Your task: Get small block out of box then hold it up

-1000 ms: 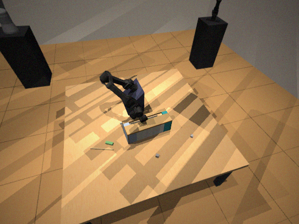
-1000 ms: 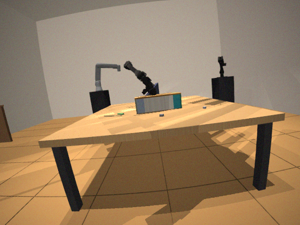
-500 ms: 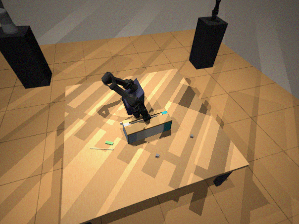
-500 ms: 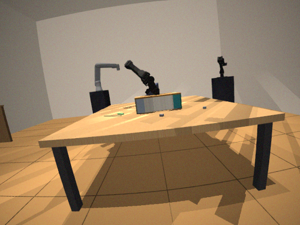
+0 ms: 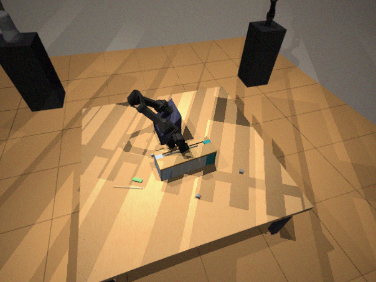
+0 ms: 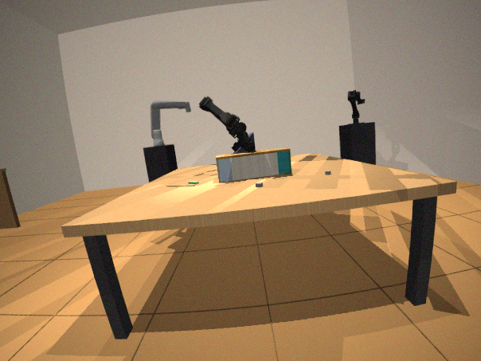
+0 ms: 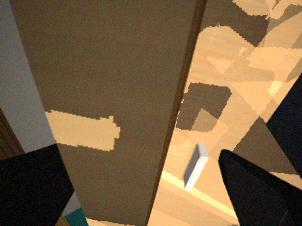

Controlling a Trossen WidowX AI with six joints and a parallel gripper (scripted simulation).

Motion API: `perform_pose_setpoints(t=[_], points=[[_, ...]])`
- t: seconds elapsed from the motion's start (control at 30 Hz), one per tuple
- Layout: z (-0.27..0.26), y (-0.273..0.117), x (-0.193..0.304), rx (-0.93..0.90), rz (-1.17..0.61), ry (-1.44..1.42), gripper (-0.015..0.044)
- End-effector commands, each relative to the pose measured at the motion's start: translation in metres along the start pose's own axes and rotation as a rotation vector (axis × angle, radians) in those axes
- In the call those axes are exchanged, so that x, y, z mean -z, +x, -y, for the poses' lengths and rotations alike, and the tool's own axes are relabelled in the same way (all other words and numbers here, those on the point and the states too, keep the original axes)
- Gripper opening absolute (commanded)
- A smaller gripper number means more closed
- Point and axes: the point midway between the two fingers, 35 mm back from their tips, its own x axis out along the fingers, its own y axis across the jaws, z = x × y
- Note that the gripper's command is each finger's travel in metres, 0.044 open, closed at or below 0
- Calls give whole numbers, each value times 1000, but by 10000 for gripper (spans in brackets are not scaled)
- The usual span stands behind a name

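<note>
End effector [image 5: 184,148] [image 6: 248,147] [image 7: 158,147]: fingers apart, empty.
White bar [image 7: 196,167]: nearer the right-hand finger in our wrist view, lengthwise beside the box [image 5: 188,160] [image 6: 255,166] [image 7: 110,74].
Block: we can't tell.

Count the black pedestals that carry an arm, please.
2: one at the left, one at the right, both beyond the table.

The box [image 5: 188,159] [image 6: 255,166] is set on the table [image 5: 125,231] [image 6: 240,212], before the arm's pedestal [image 5: 176,117]. Two small cubes [image 5: 198,195] [image 6: 259,185] are placed apart beyond the box's front and one end. Past the other end, a thin rod [image 5: 127,187] [image 6: 180,186] is laid near a flat slab [image 5: 137,179] [image 6: 193,182].
</note>
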Motion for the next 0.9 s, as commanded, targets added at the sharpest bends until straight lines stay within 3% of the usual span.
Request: perform_pose_setpoints(t=[0.0,0.87], points=[[1,3,5,3,1,3,400],[0,4,8,3,1,3,400]])
